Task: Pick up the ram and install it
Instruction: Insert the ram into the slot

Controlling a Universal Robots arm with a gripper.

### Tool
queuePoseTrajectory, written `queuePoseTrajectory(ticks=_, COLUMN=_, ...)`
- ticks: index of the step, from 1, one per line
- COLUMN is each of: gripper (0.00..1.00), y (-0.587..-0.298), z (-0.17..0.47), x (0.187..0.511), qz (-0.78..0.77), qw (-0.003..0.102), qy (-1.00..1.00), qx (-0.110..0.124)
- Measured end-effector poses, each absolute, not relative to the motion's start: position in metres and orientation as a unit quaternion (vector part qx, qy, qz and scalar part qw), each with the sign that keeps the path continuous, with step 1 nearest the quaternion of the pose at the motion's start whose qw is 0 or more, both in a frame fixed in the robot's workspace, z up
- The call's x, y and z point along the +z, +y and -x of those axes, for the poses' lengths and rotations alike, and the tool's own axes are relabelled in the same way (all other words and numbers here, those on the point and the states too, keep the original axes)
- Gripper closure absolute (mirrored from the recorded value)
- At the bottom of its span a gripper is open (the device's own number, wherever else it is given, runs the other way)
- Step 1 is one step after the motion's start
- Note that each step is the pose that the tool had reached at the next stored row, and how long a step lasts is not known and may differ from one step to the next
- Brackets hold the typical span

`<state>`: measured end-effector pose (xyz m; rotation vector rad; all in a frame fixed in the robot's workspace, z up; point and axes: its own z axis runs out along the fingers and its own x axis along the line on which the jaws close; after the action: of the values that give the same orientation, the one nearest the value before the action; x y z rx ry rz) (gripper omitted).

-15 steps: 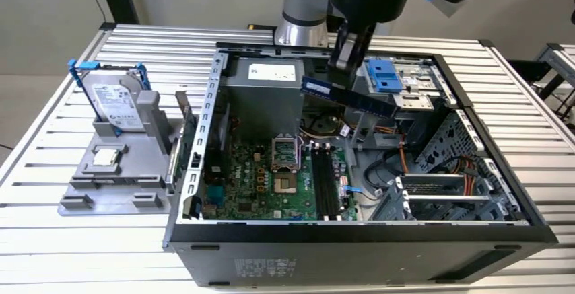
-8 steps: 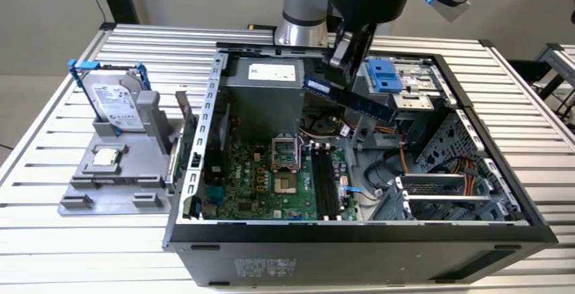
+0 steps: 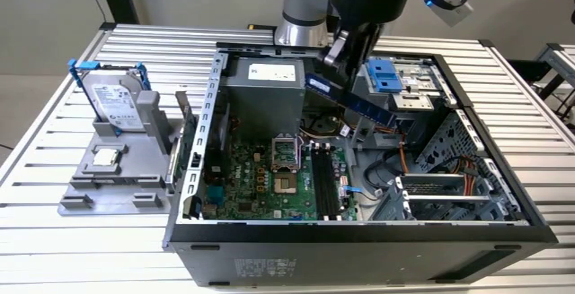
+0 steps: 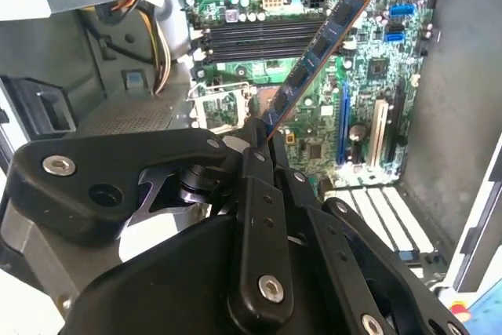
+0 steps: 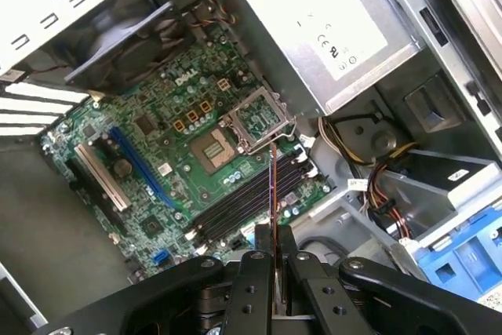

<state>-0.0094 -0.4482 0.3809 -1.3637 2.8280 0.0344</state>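
The black claw (image 4: 255, 145) pinches one thin bluish ram stick (image 4: 314, 60), held tilted above the green motherboard (image 4: 369, 76). The second wrist view shows its flat face. The first wrist view shows it edge-on over four black slots (image 5: 235, 202). The exterior view adds one silver hard drive (image 3: 115, 99) at nine o'clock from the open black computer case (image 3: 359, 247).

The ram (image 3: 355, 102) is seen as blue with dark chips, clamped in the black claw (image 4: 256, 140). Inside the dark grey case (image 3: 359, 248), the motherboard (image 3: 260, 193) is coloured green and lined with black slots (image 3: 325, 186). Beside the case, a silver hard drive (image 3: 115, 102) is framed by blue rails (image 3: 79, 79).
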Motion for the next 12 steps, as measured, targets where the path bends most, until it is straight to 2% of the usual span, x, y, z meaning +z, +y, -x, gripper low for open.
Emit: queuePoseTrajectory(ticks=12, gripper=1.0, y=-0.4482, z=0.0095, x=0.3806, qz=0.341, qw=0.002, qy=0.94, qx=0.011)
